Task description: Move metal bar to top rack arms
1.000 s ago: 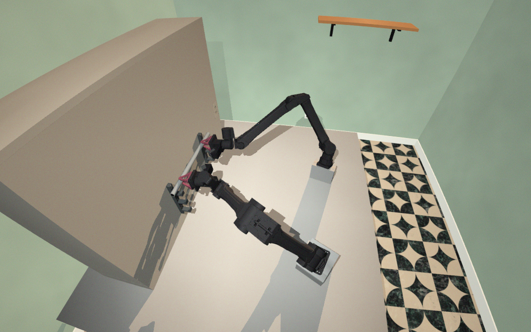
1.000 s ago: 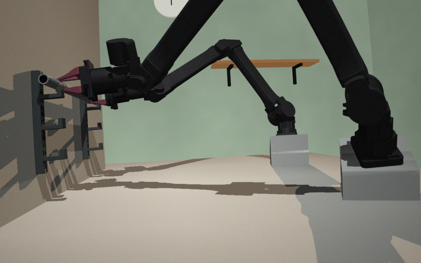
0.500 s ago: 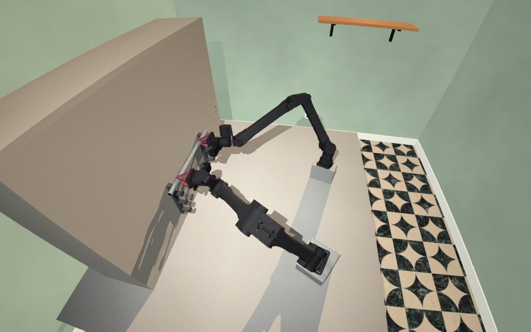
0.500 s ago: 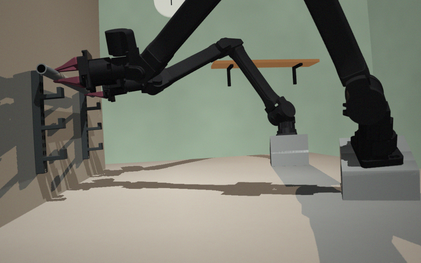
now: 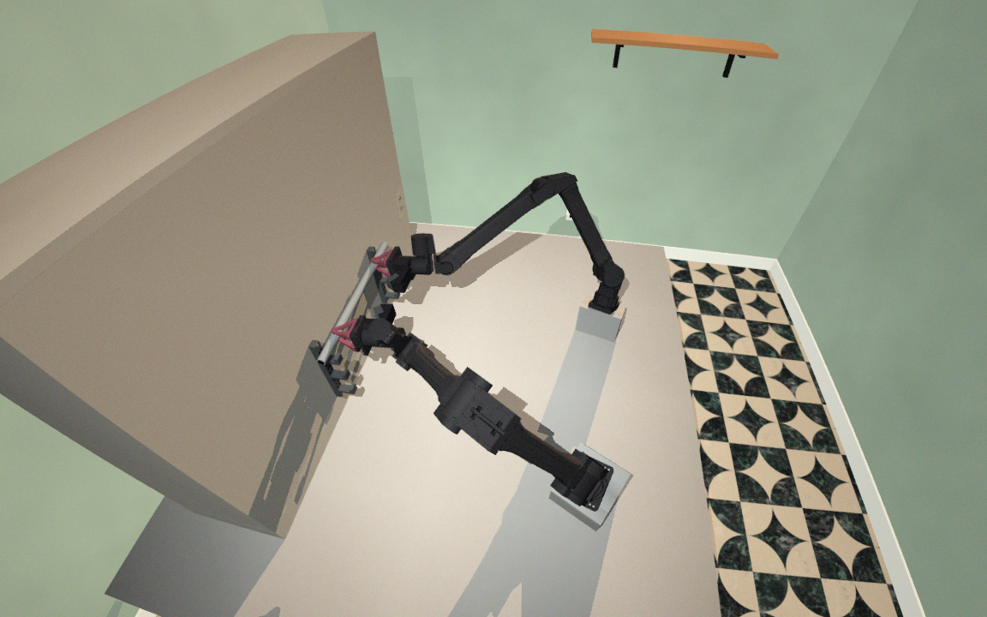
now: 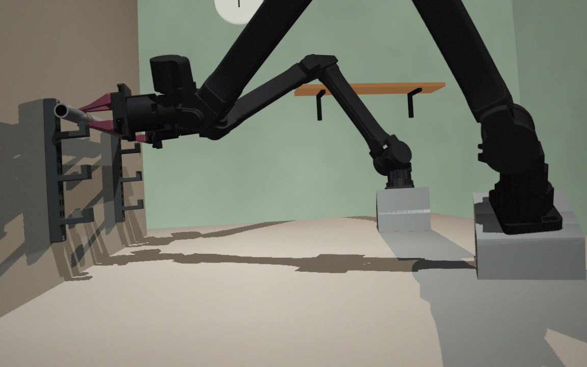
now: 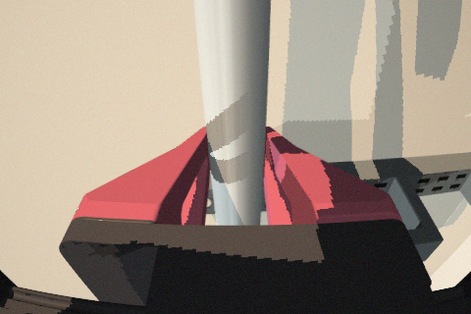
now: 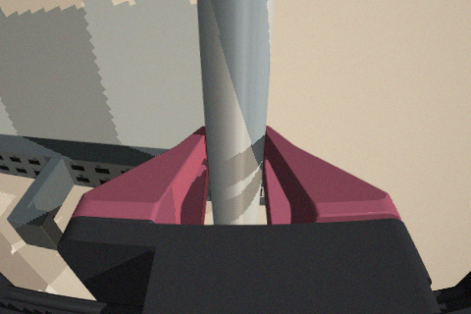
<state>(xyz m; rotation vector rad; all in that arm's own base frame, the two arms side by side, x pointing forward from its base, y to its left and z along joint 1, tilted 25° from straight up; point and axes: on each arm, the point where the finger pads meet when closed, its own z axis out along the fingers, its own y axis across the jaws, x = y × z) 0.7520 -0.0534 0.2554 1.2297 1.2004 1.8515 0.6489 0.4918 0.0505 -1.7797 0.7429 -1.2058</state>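
Overhead, two arms reach to one metal bar (image 5: 359, 295) (image 6: 74, 114) (image 7: 235, 59) (image 8: 235, 49) along the wall rack (image 5: 325, 372) (image 6: 51, 182) (image 7: 397, 169) (image 8: 98, 152). The left gripper (image 5: 334, 331) (image 6: 83, 116) (image 7: 235, 137) is near one end and the right gripper (image 5: 374, 260) (image 8: 235, 137) near the other. Two pale pedestals (image 5: 619, 479) (image 5: 598, 323) (image 6: 530, 260) (image 6: 403, 209) carry the arms, one each. One orange shelf (image 5: 673, 44) (image 6: 377, 88) hangs well apart on the green wall, on two black brackets.

From the exterior view, the rack shows two uprights with three hooked arms apiece, six in all. The bar is at the level of the top pair, its open end just above the near top arm (image 6: 72, 134); whether it touches either rack arm I cannot tell. Upturned tips stand on the room side of the rack arms. The left arm cuts across the view of the right one, whose fingers are largely hidden. One round white disc (image 6: 238, 11) is cropped at the upper edge.

In the left wrist view, two red fingers pinch the bar, one on each side. One rack arm (image 7: 404, 203) sits near them.

In the right wrist view, two more fingers pinch the same bar, with one hooked arm (image 8: 44, 186) off to the side.
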